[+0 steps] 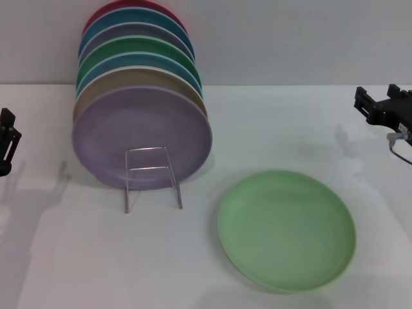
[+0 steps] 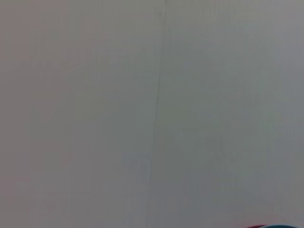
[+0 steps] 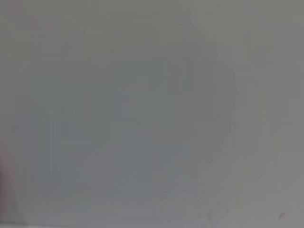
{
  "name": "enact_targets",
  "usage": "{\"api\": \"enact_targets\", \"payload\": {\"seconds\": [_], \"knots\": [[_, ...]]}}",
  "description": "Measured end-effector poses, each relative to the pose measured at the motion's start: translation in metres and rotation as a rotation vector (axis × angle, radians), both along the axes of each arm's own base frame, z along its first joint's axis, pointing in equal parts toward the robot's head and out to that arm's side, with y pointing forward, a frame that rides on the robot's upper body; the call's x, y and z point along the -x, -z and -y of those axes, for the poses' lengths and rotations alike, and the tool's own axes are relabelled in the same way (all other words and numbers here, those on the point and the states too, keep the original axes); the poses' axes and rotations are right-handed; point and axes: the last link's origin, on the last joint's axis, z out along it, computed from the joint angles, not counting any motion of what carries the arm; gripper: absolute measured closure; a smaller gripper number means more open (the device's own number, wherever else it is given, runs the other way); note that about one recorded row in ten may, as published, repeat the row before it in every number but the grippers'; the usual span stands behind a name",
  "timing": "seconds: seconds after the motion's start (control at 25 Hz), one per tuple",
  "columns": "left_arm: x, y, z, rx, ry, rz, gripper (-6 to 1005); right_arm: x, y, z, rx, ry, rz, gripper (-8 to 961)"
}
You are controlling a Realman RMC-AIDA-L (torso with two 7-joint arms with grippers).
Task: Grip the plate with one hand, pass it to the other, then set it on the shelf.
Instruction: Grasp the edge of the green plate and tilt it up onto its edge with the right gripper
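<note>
Between the 2 grippers, the plate point(image 1: 286, 229) lies flat on the desk point(image 1: 290, 122), beside the shelf point(image 1: 152, 176). Left gripper point(image 1: 8, 143) and right gripper point(image 1: 385, 107) are parked well apart; the left is open, the right part open.

Plate point(image 1: 286, 229): light pastel green, plain, matte, no pattern. Worktop point(image 1: 290, 122): white, bare, soft grey shadows. Shelf point(image 1: 152, 177): thin silver wire, shiny. Stacked plates leaning behind it, front to back: lavender plate point(image 1: 141, 135), beige plate point(image 1: 138, 82), light blue plate point(image 1: 135, 64), darker green plate point(image 1: 135, 48), grey-lilac one, blue one, crimson plate point(image 1: 132, 6) rearmost. All plain. Left tool point(image 1: 8, 141): black. Right tool point(image 1: 386, 106): black, grey cable. Wall: pale grey.
</note>
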Motion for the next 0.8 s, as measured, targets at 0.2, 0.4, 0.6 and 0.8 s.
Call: {"api": "enact_targets", "payload": {"seconds": [0.2,0.4,0.6,0.8], "knots": [[0.0,-0.001,-0.001,-0.003,0.001,0.001,186,0.008,-0.017,0.001,0.156,0.061,0.027,329],[0.0,-0.002,-0.002,-0.011,-0.001,0.003,186,0.017,-0.031,0.002,0.353,0.131,0.009,329],[-0.002,-0.002,-0.003,-0.013,0.004,0.005,186,0.021,-0.04,0.005,0.516,0.21,-0.042,328],[-0.008,-0.001,-0.005,-0.015,0.022,0.028,186,0.019,-0.043,0.007,0.633,0.302,-0.057,329]]}}
